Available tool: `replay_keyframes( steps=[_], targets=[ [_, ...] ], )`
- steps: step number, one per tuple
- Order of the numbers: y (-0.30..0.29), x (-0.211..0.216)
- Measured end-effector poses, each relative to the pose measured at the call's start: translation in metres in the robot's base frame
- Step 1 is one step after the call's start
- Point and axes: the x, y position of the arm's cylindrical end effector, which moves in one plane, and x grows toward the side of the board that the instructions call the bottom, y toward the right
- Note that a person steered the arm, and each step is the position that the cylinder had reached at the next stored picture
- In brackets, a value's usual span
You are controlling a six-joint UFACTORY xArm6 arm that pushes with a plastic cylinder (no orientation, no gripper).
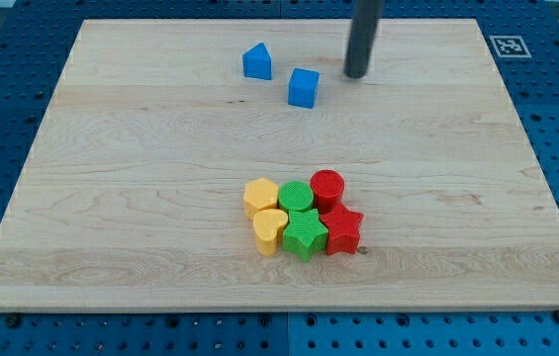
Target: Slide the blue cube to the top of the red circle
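The blue cube [304, 87] sits near the view's top, a little right of centre. The red circle [327, 186] stands lower down, at the upper right of a tight cluster of blocks. My tip [356, 74] touches the board just to the right of the blue cube and slightly above it, a small gap apart. The dark rod rises out of the view's top.
A blue triangular block [256, 62] lies left of the cube. The cluster also holds a red star [341, 229], a green circle [296, 197], a green star [304, 233], a yellow hexagon-like block [260, 196] and a yellow heart [270, 230]. The wooden board [111, 198] lies on a blue perforated table.
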Motion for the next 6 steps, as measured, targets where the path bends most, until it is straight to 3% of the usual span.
replay_keyframes(
  steps=[1, 2, 3, 5, 6],
  targets=[
    [-0.033, 0.015],
    [-0.037, 0.059],
    [-0.037, 0.075],
    [-0.095, 0.026],
    [-0.121, 0.030]
  ],
)
